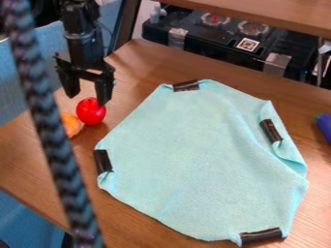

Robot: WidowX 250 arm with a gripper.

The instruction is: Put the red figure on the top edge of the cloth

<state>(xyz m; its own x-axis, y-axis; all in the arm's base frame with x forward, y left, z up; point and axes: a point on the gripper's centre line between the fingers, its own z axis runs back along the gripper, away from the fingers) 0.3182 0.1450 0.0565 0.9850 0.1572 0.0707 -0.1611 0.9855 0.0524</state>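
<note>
Camera view: black two-finger gripper (87,97), fingers apart; off-centre closing could roll round red plastic figure (91,111) left of flat turquoise cloth (194,160).

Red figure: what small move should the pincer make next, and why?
Probably a slight shift of the open pincer toward the cloth before lowering: its cloth-side fingertip overlaps the red figure in view, while the other hangs clear.

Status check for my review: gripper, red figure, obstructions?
Gripper open, at the red figure. Figure on the table, off the cloth. Orange item close beside it, may crowd the grasp.
</note>
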